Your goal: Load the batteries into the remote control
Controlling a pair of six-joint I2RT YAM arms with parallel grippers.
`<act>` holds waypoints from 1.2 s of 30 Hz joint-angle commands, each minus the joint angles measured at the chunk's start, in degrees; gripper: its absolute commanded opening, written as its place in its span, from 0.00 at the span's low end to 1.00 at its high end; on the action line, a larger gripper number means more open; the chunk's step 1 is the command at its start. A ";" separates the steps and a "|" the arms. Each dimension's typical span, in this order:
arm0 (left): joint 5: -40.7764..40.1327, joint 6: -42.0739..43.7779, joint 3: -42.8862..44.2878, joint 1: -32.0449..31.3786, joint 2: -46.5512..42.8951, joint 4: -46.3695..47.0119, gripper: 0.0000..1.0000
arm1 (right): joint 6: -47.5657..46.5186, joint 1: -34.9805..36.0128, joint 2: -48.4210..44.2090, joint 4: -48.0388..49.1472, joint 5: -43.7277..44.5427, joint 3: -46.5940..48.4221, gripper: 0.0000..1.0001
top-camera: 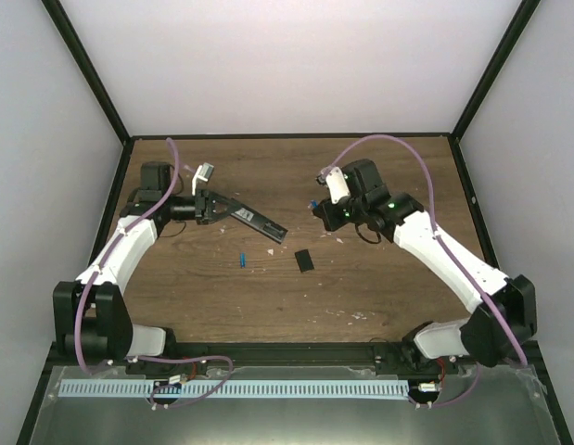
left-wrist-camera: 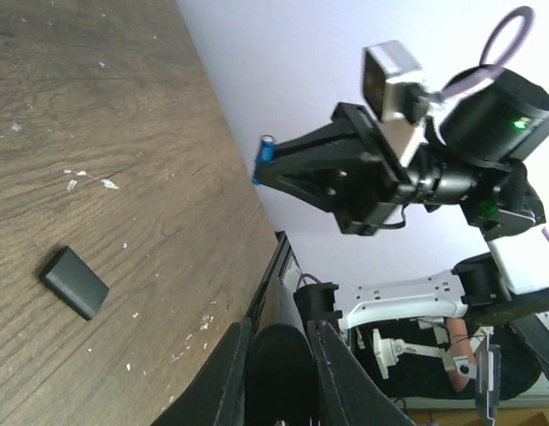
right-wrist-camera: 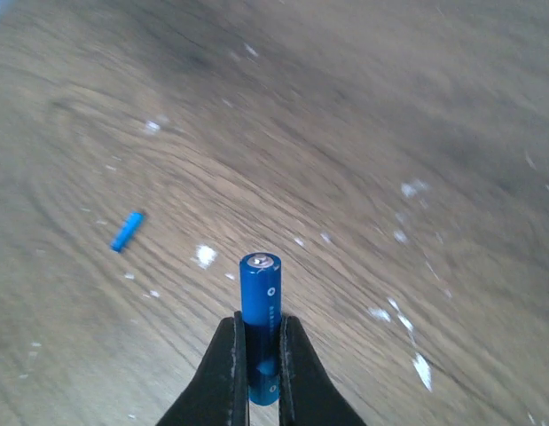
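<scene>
Left tool (top-camera: 212,206): clamped on one end of the remote control (top-camera: 259,221), its 2 fingers (left-wrist-camera: 231,377) pressed against the black body between them.
Remote control: a slim black bar reaching from the left tool diagonally toward the middle of the counter (top-camera: 379,278); I cannot tell whether its free end touches the wood.
Right tool (right-wrist-camera: 260,325): closed on 1 blue battery, the held battery (right-wrist-camera: 260,286), raised in the air over the counter.
Held battery: gripped by its lower half, with the metal-capped end sticking out past the fingertips; in the left wrist view it shows at the very tip of the right tool (left-wrist-camera: 262,167).
Loose battery (top-camera: 241,260): lying flat on the wood, near the remote's free end and apart from both tools.
Cover (top-camera: 305,260): a small black piece lying flat, right of the loose battery, touching nothing.
</scene>
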 commanded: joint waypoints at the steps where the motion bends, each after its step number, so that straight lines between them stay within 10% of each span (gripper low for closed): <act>1: 2.66 -1.57 0.81 -0.27 0.09 3.12 0.00 | -5.04 4.11 -2.78 5.64 -6.92 2.98 0.01; 36: 3.46 -5.68 -0.09 -0.93 -0.32 7.62 0.00 | -8.70 14.77 -1.50 9.28 -13.85 3.92 0.01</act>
